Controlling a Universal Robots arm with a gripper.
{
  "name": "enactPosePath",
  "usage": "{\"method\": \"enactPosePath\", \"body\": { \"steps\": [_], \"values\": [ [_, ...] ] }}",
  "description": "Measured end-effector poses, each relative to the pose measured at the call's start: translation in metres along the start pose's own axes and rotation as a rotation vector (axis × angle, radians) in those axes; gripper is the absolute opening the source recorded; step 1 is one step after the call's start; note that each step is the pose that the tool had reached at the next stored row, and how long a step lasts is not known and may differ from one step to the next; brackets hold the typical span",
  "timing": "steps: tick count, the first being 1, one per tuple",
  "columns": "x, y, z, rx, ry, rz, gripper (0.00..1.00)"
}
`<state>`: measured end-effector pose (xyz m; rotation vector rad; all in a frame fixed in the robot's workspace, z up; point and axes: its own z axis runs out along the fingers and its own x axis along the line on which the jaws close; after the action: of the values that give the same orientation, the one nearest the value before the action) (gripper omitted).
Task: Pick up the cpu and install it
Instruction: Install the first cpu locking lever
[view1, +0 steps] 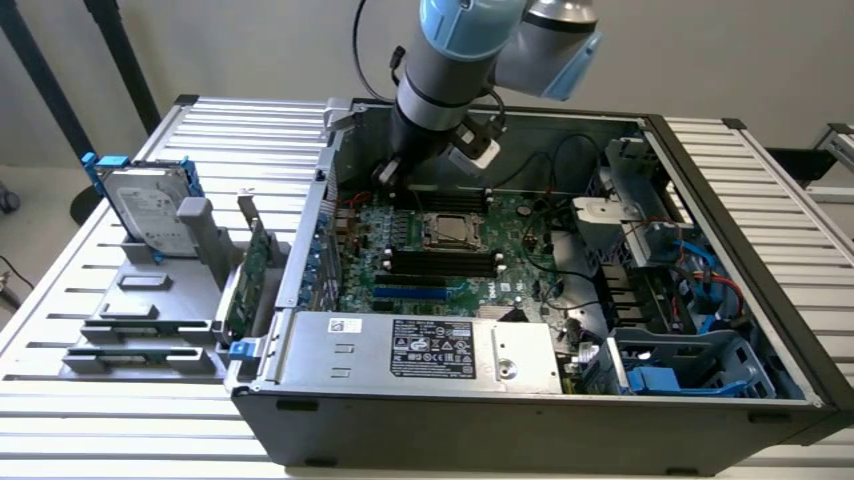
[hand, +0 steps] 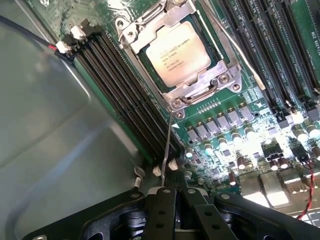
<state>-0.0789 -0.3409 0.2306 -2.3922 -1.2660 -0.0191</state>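
The cpu, a small square chip with a dull silver top, lies flat in its socket on the green motherboard, with the metal socket frame around it. In the exterior view the cpu sits mid-board inside the open computer case. My gripper is shut and hovers beside the socket, a little off the cpu's corner. A thin wire socket lever runs from the frame's corner to my fingertips; whether it is clamped I cannot tell. The gripper hangs at the board's far end.
Black memory slots flank the socket. The grey case wall is close beside my gripper. A long grey box with a black label spans the case front. A hard drive with blue rails stands outside, at the exterior view's left.
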Motion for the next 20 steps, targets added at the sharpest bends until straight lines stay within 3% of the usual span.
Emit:
{"method": "enactPosePath", "body": {
  "steps": [5,14,17,20],
  "values": [
    [0.0008,-0.0013,-0.0032,-0.0187,0.0201,0.026,0.11],
    [0.0021,0.0007,-0.0056,-0.0426,0.0432,0.036,0.11],
    [0.0016,0.0016,-0.0039,-0.0538,0.0511,0.031,0.11],
    [0.0012,0.0023,-0.0022,-0.0713,0.0590,0.024,0.11]
  ]
}}
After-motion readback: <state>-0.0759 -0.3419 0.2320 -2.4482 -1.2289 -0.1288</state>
